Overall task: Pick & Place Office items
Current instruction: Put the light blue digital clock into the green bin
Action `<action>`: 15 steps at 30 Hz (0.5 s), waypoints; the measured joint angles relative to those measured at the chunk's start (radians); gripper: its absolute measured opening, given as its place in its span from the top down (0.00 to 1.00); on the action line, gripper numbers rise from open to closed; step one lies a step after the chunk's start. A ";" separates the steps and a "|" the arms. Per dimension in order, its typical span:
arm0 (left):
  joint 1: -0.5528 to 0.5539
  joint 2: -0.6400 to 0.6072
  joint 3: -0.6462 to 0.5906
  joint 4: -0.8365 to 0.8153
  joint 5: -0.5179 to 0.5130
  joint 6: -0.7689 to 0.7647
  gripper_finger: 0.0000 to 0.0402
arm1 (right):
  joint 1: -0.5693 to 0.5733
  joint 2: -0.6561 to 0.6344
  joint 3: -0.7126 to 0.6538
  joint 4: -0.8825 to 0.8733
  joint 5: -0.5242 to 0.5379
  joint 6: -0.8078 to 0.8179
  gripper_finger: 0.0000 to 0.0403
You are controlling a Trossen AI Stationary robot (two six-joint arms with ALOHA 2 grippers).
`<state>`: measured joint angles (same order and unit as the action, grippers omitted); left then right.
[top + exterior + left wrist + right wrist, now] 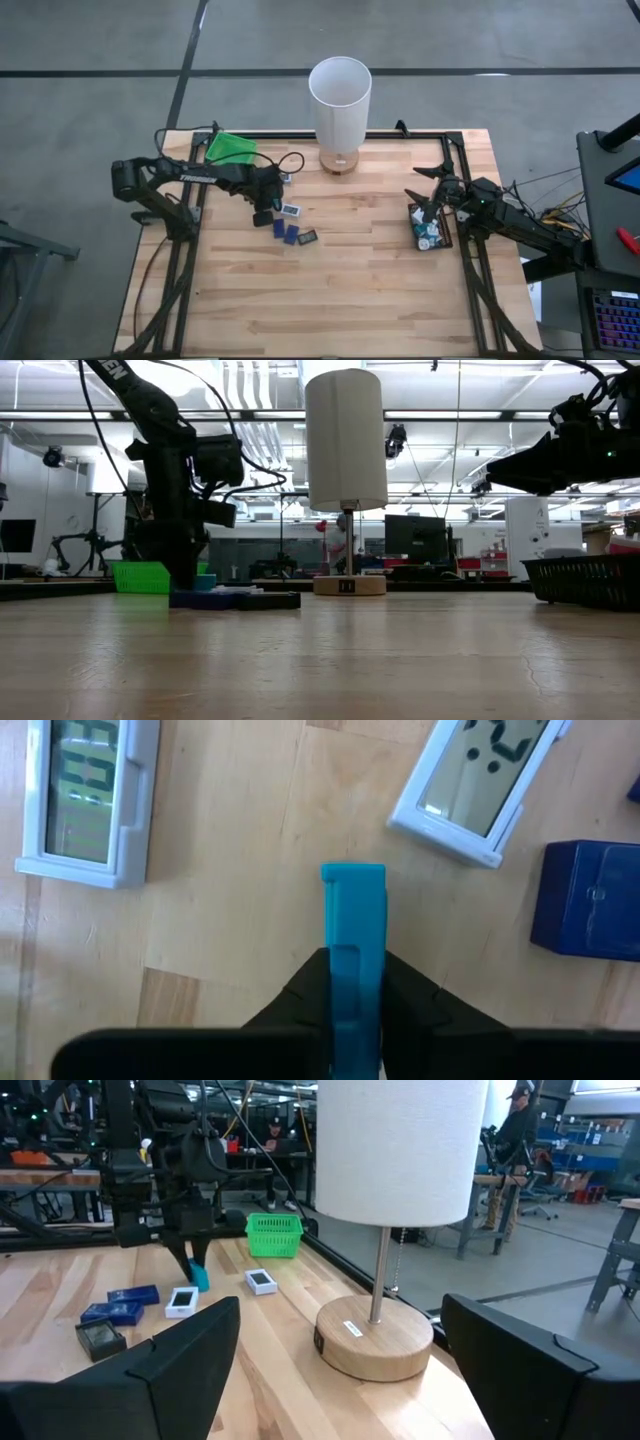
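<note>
**Now the left arm grips a teal piece, the lift comes next**

From above, we see the left gripper (264,197) low over the group of office items (290,228) on the left part of the table (350,290). The right gripper (428,196) hangs above the black tray (416,240), where some pieces already lie. We judge that this is the picking step; the next move calls for a straight lift and then a carry to a tray.

At table height, we see the left arm standing down among the flat pieces (235,599), beside the green basket (140,576).

Through the left wrist camera, we see the fingers (410,1005) closed on a teal block (353,920), which stands on its edge on the wood between two small white displays (85,795).

Through the right wrist camera, we see its own fingers (190,1355) wide apart and holding nothing, with the lamp (385,1210) in front of them.
</note>
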<state>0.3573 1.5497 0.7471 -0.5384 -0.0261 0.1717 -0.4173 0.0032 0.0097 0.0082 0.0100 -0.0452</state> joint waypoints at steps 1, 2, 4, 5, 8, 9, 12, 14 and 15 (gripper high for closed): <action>0.000 0.000 0.000 0.000 0.000 0.000 0.88 | 0.000 0.000 0.000 0.000 0.000 0.000 0.15; 0.000 0.000 0.000 0.000 0.000 0.000 0.88 | 0.000 0.000 0.000 0.000 0.000 0.000 0.15; 0.000 0.000 0.000 0.001 0.000 -0.001 0.88 | 0.000 0.000 0.000 0.000 0.000 0.000 0.14; 0.000 0.000 0.000 0.001 0.001 -0.004 0.88 | 0.000 0.000 0.000 0.000 0.000 0.000 0.14; 0.001 0.000 0.000 0.006 0.001 -0.005 0.88 | 0.000 0.000 0.000 0.000 0.000 0.000 0.13; 0.001 0.000 0.000 0.009 0.002 -0.005 0.88 | 0.000 0.000 0.000 0.000 0.000 0.000 0.13; 0.001 -0.002 0.000 0.012 0.004 -0.007 0.88 | 0.000 0.000 0.000 0.000 0.000 0.000 0.14; 0.001 -0.008 0.000 0.012 0.004 -0.007 0.88 | 0.000 0.000 0.000 0.000 0.000 0.000 0.14; 0.001 -0.012 0.000 0.012 0.004 -0.007 0.88 | 0.000 0.000 0.000 0.000 0.000 0.000 0.14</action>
<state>0.3580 1.5376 0.7471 -0.5266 -0.0219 0.1642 -0.4175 0.0032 0.0097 0.0082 0.0098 -0.0452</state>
